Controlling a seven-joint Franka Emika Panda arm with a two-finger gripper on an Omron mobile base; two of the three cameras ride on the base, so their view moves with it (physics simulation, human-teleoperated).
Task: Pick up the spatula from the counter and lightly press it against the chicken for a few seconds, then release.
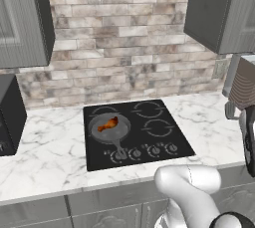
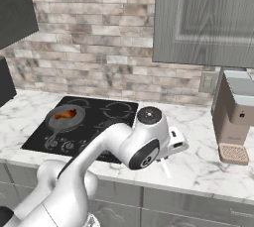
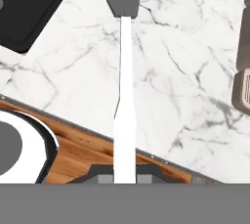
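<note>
I judged the first part of the job done: in the hand view the claw (image 3: 125, 177) was clamped together on the white handle of the spatula (image 3: 125, 71). The handle ran straight up toward 12 o'clock and ended in its grey blade at the top edge. Marble counter (image 3: 185, 86) lay beneath it, and the blade seemed to ride clear of the stone, though I could not be sure of the gap. From the right base view the claw (image 2: 174, 145) sat over the front of the counter, just to the 3 o'clock side of the black cooktop (image 2: 34, 144). The chicken (image 2: 65, 115) lay in its pan (image 2: 49, 121) off toward 10 o'clock from the claw, well apart from the spatula. In the left base view the chicken (image 1: 108, 124) rested untouched in the pan on the near left burner. By my reckoning the carry across the cooktop, the light press on the meat and the release were all left to do.
</note>
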